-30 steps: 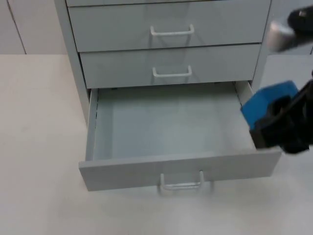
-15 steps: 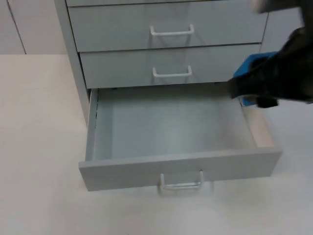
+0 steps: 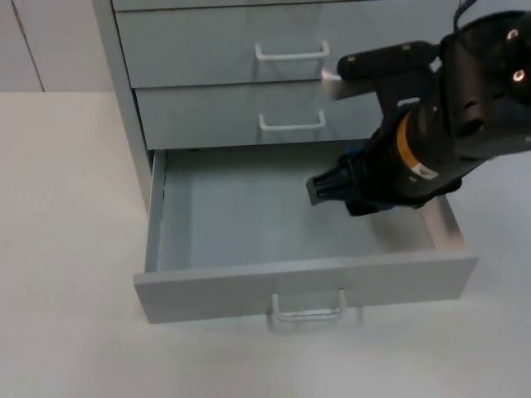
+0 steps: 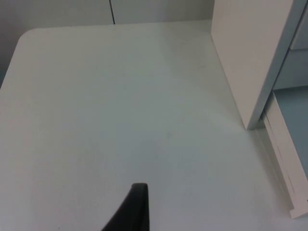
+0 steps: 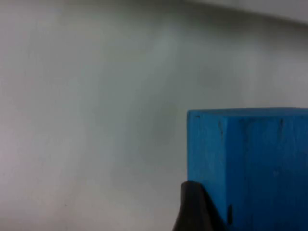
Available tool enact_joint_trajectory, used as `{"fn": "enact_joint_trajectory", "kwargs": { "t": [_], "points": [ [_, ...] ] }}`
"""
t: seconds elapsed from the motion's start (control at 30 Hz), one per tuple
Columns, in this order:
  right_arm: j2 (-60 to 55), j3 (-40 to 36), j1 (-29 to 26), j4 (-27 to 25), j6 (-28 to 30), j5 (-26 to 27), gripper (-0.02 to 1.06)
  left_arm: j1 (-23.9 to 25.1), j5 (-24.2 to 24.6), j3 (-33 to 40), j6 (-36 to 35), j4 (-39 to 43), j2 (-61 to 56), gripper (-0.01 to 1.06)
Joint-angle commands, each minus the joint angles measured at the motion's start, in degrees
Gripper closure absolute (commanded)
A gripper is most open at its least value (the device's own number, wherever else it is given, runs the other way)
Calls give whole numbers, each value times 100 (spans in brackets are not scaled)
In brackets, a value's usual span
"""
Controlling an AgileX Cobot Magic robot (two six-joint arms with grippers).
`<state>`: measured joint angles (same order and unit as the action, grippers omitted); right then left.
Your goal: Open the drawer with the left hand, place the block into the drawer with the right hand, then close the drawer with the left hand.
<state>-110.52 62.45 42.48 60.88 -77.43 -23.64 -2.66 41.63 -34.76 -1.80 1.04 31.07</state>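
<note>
The right tool (image 3: 332,189) is pinching the blue block (image 5: 250,163) over the open bottom drawer (image 3: 249,286); the left tool (image 4: 132,209) is waiting above the desk (image 4: 120,106), its state unclear.

We see the drawer (image 3: 249,215) open, its left floor bare; the right claw (image 3: 332,189) crowds its right half.

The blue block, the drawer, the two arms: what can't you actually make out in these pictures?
- Blue block: in the right wrist view the picture's edge cuts it off; in the top view the right arm covers nearly all of it.
- Right gripper, over the open drawer: whether the block touches the drawer floor is hidden.
- Left gripper: the left wrist view gives one fingertip over the table, so open or shut is unclear.
</note>
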Motion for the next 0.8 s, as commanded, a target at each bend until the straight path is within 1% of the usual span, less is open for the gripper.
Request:
{"fn": "enact_joint_trajectory", "kwargs": {
  "t": [0.0,0.1,0.3,0.37,0.43,0.47,0.53,0.6,0.63,0.7,0.77],
  "points": [
    [-119,68,-72,52,-136,294,105,9,-32,25,0,-59,-23,0],
    [-268,68,-130,52,-136,584,105,9,-32,25,0,-59,-23,0],
    [-514,68,-146,52,-136,572,104,9,-32,25,0,-59,-23,0],
    [-593,68,-146,42,-136,561,96,9,-32,25,0,-59,-23,0],
    [-610,68,-146,41,-136,550,81,9,-32,25,0,-59,-23,0],
    [-610,68,-146,41,-136,550,81,9,-32,25,0,-59,-23,0],
    [-610,68,-146,41,-136,550,64,9,-32,25,0,-59,-23,0],
    [-610,68,-146,41,-136,550,44,9,-32,25,0,-59,-23,0],
    [-610,68,-146,41,-136,550,44,9,-32,25,0,-59,-23,0],
    [-587,68,-146,41,-136,550,32,9,-32,25,0,-59,-23,0],
    [-508,68,-132,41,-136,538,26,9,-32,25,0,-59,-23,0]
  ]
}}
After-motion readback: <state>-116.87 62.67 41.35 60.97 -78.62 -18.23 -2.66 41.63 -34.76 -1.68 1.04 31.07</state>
